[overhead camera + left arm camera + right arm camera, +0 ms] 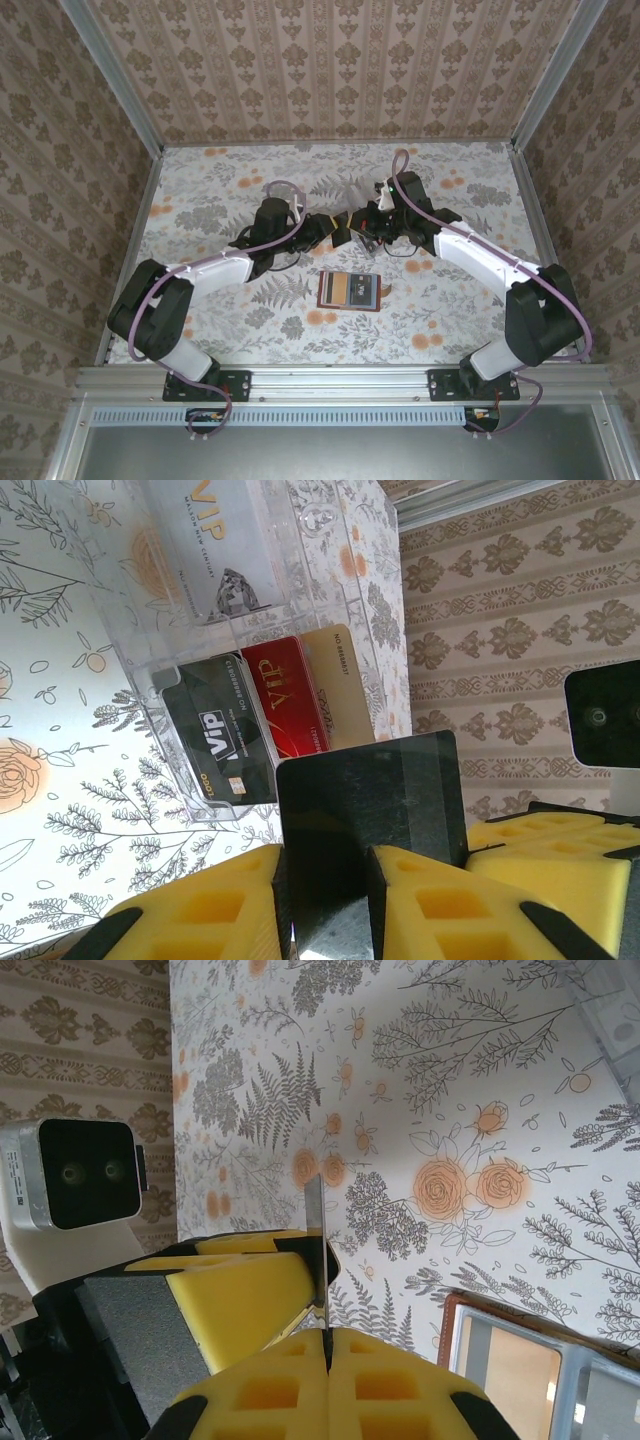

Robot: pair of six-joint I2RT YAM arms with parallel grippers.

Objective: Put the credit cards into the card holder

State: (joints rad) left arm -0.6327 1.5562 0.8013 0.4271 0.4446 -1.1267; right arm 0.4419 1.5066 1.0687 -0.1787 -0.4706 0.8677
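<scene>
Pinches the dark grey credit card (370, 790) in closed right gripper (325, 1335), faces it with half-closed left gripper (325, 868), grip there not possible to tell, and has card holder (350, 290) flat just beneath both, toward the bases.

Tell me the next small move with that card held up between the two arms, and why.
Probably open the left fingers and back them away from the dark credit card while the right fingers keep hold. In the right wrist view the card is pinched edge-on in the right fingers, with one left finger alongside it. The card holder lies open nearer the arm bases.
</scene>
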